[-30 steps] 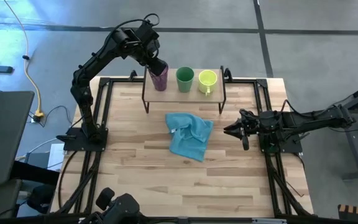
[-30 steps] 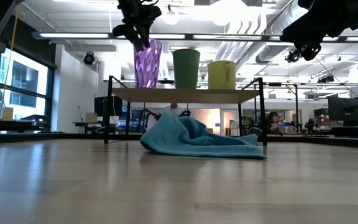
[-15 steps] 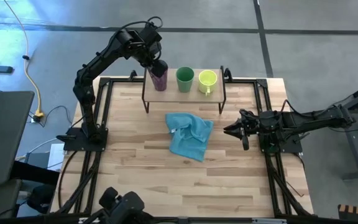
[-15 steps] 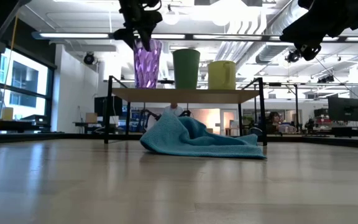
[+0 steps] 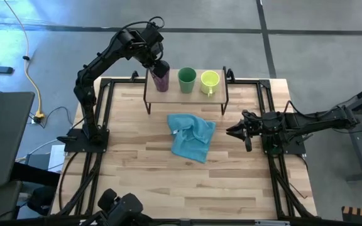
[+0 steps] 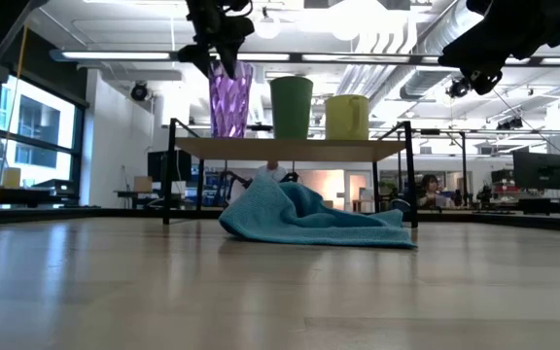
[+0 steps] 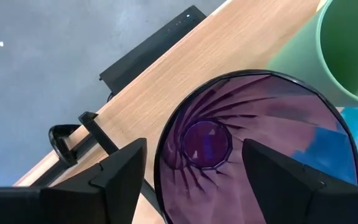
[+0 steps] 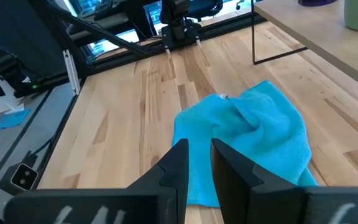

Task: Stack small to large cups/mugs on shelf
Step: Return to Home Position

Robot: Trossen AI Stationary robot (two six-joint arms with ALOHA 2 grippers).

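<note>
The purple tumbler [image 5: 162,83], the green cup [image 5: 186,78] and the yellow-green mug [image 5: 209,80] stand upright in a row on the small shelf [image 5: 175,97], each on its base. My left gripper [image 7: 194,162] is open just over the tumbler [image 7: 229,143]. One finger stands outside the tumbler's rim and the other over its mouth, and neither plainly touches it. The low view shows this gripper [image 6: 220,56] at the tumbler's top [image 6: 229,102]. My right gripper [image 5: 232,132] is shut and empty, level above the table's right side.
A light blue cloth [image 5: 190,138] lies crumpled on the tabletop just in front of the shelf, between it and my right gripper. It also shows in the right wrist view [image 8: 247,143]. Black frame rails run along the table's left and right edges.
My left arm has shifted a little over the purple tumbler. The tumbler stays upright on the shelf.
</note>
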